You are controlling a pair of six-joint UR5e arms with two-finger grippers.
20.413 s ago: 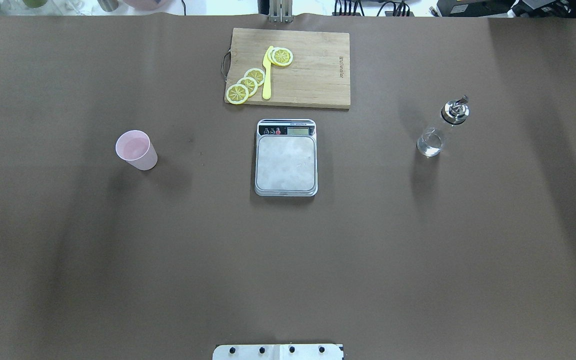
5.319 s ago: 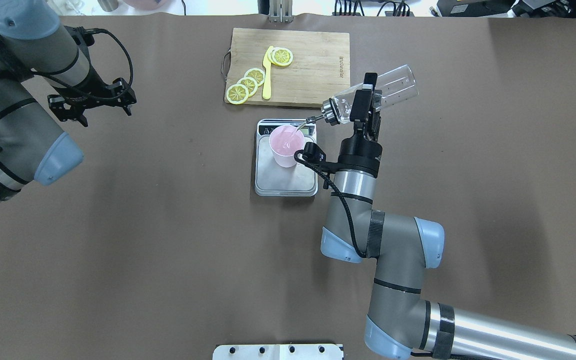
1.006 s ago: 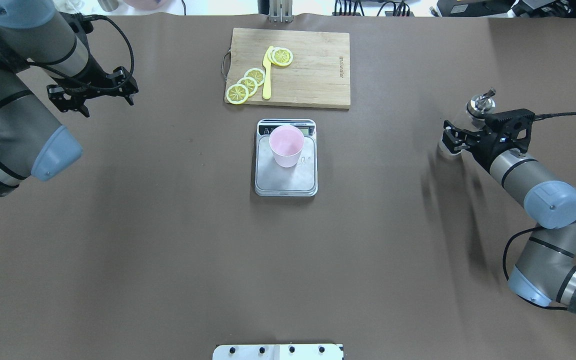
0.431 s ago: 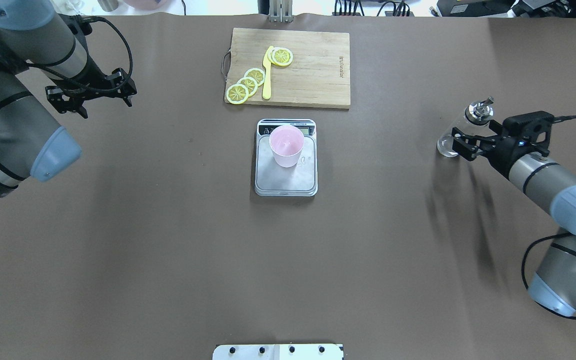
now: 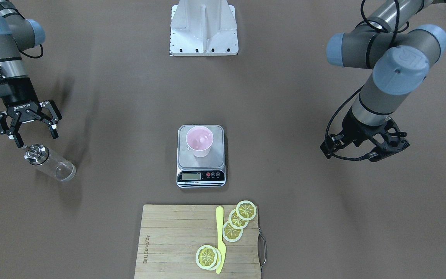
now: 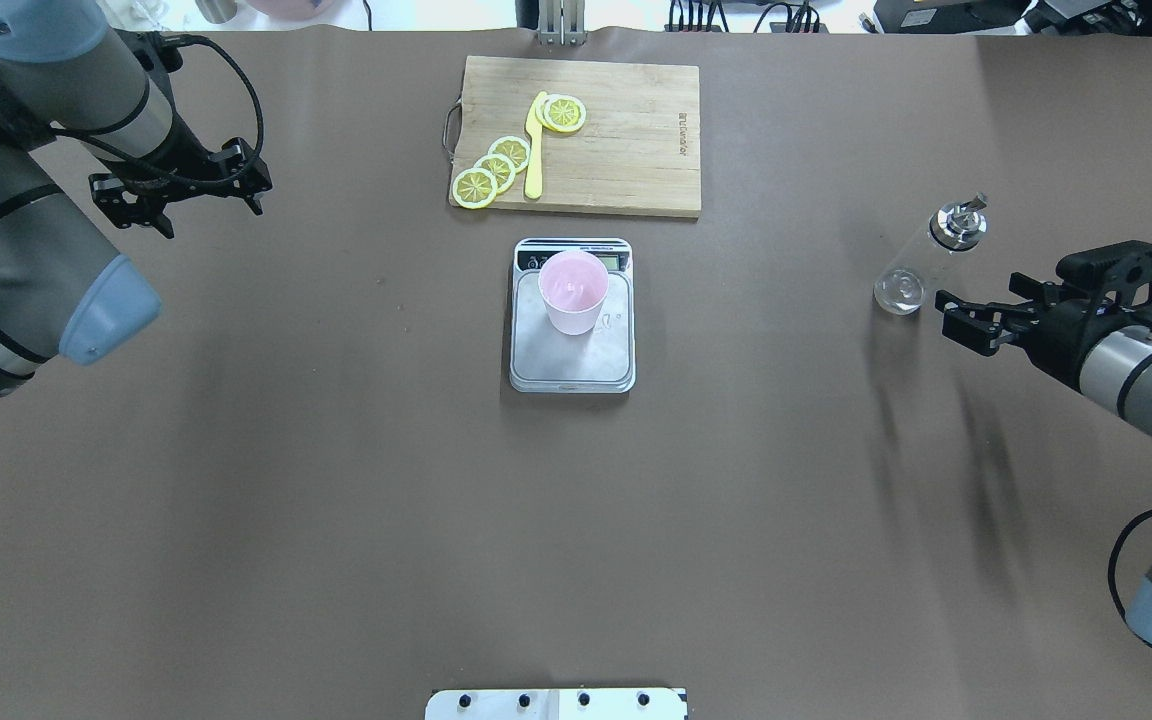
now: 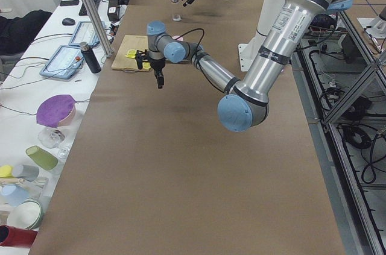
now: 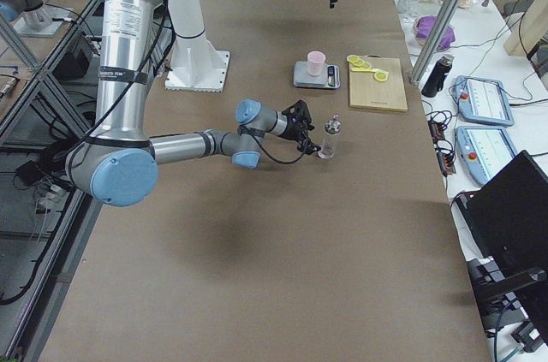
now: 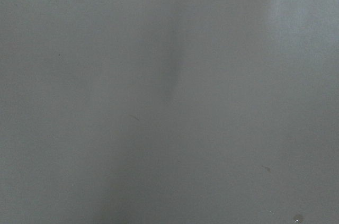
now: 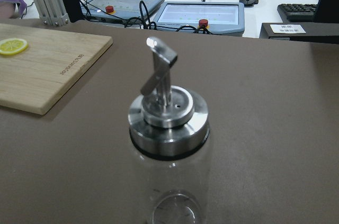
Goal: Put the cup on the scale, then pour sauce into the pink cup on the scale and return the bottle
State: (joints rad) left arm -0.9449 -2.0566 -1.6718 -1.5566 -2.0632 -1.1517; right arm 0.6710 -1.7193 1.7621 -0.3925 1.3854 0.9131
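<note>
The pale pink cup (image 6: pixel 573 290) stands upright on the steel platform of the scale (image 6: pixel 576 358) at the table's middle, also in the front view (image 5: pixel 199 140). The clear glass bottle (image 6: pixel 921 258) with its metal pourer cap stands upright on the table at the right, free of any grip. It fills the right wrist view (image 10: pixel 168 144). My right gripper (image 6: pixel 944 316) is open and empty, a short way back from the bottle, as the front view (image 5: pixel 36 139) shows. My left gripper (image 6: pixel 214 220) is open and empty, hovering over bare table at the far left.
A wooden cutting board (image 6: pixel 626 140) with lemon slices (image 6: pixel 496 165) and a yellow knife (image 6: pixel 534 150) lies just behind the scale. The robot's base plate (image 6: pixel 556 703) is at the near edge. Tablets and cables sit beyond the table's far edge.
My right gripper has drawn back from the bottle, towards the table's right edge, leaving it standing. The cup, the scale and the left arm have hardly moved since the bottle was set down.
</note>
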